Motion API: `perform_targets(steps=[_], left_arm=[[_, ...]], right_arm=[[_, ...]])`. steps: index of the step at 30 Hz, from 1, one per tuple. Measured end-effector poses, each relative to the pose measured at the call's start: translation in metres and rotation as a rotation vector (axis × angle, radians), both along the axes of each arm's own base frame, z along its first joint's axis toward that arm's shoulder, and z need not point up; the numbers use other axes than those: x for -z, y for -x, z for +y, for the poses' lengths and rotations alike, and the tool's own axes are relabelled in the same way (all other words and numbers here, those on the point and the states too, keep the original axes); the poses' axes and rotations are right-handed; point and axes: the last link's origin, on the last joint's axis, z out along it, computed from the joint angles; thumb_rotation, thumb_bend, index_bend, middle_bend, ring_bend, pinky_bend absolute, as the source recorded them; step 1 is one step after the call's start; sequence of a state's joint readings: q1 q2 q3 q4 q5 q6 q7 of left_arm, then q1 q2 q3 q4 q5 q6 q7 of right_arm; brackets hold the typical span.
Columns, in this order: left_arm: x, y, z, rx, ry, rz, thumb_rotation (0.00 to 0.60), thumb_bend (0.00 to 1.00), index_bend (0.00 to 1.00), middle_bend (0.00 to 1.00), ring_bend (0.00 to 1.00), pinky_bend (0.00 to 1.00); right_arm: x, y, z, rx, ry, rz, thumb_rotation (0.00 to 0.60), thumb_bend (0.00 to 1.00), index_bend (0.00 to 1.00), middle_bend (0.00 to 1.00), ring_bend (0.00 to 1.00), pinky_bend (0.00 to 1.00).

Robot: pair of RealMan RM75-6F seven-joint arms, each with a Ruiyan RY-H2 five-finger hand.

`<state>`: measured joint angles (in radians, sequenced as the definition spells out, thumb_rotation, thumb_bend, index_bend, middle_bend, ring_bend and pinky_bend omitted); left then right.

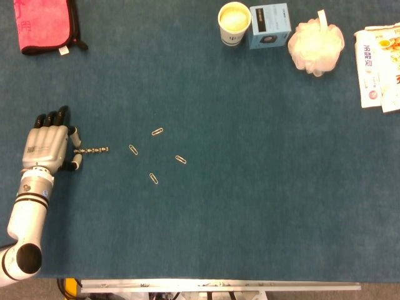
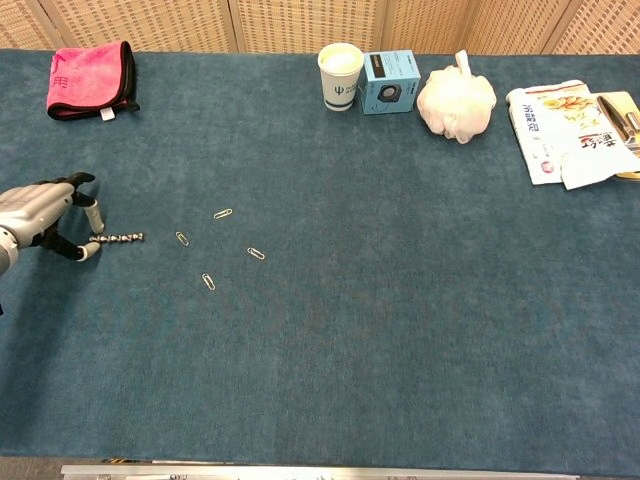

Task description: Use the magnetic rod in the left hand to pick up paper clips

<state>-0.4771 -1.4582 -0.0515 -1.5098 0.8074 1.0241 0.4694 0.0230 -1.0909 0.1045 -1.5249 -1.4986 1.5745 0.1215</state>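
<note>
Your left hand (image 1: 47, 145) sits at the far left of the blue table (image 1: 250, 206), palm down, fingers pointing away from you. Thumb and a finger close in on the near end of the magnetic rod (image 1: 92, 150), so it looks pinched there, though contact is small and hard to confirm; in the chest view the hand (image 2: 45, 215) shows the same, w/ the rod (image 2: 118, 238) sticking out to the right, lying low along the cloth.

Rod tip points toward four paper clips, none touching it. Nearest clip (image 1: 133, 149) is just right of the tip. One more (image 1: 157, 132) lies up and right of that, another (image 1: 180, 159) further right, and the last (image 1: 153, 178) closest to your edge. All four are apart from each other, flat on the table.

Right hand isn't visible in either view.

Along the far edge: pink cloth (image 1: 45, 26) at left, paper cup (image 1: 234, 22) touching or just beside a blue box (image 1: 270, 25), then a white mesh puff (image 1: 315, 45), and printed packets (image 1: 379, 59) at the right edge.
</note>
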Motion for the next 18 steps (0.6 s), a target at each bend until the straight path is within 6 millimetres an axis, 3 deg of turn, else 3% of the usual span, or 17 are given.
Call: perform_targets(steps=[18], left_arm=[[0.0039,0.0019,0.0011,-0.004,-0.006,-0.003,0.600,0.33,0.54,0.02,0.00,0.03]], right_arm=[[-0.0011,-0.0001,0.0007,-0.001,0.005,-0.001,0.600,0.00,0.18,0.16,0.24,0.53]])
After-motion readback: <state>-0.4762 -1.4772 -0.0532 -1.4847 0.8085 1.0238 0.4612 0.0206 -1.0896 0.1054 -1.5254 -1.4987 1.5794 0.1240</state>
